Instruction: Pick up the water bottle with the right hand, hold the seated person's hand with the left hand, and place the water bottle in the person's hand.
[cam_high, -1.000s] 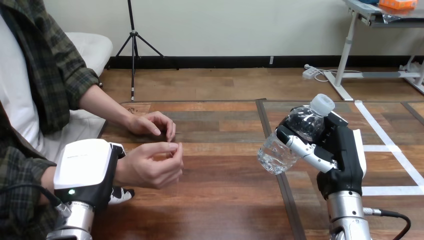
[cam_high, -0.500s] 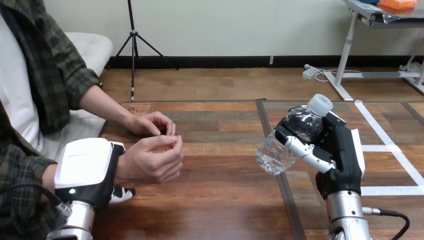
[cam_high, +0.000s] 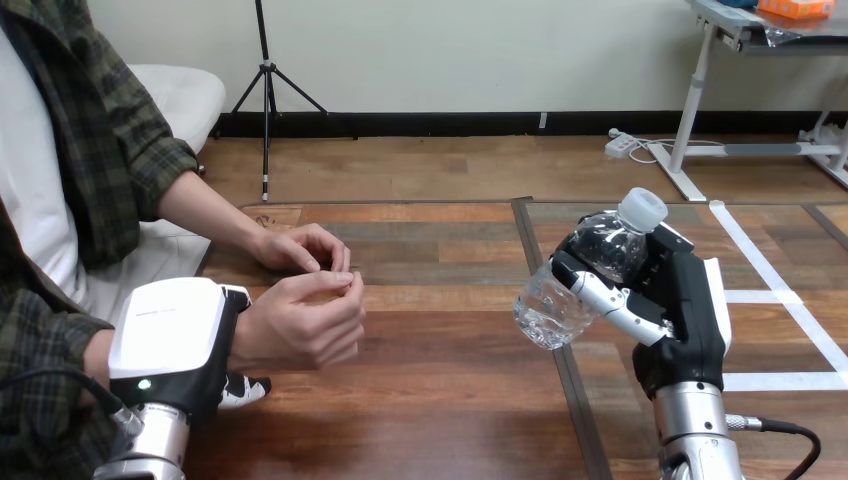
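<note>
Bottle aloft in the right hand, left hand by the person's wrist

The robot's right hand (cam_high: 690, 310) grips a clear plastic water bottle with a white cap (cam_high: 598, 248), fingers wrapped round its body. The bottle is tilted with its cap up, clear of the brown wooden table (cam_high: 450, 380). At the view's lower left, the left hand (cam_high: 165, 335) is beside the wrist of the person's nearer hand (cam_high: 300, 325). That hand is loosely curled, just beside the person's farther hand (cam_high: 300, 248) and well apart from the bottle.

I take this for a test lab: white tape lines (cam_high: 760, 262) run across the wooden table (cam_high: 450, 400) I work at.
</note>
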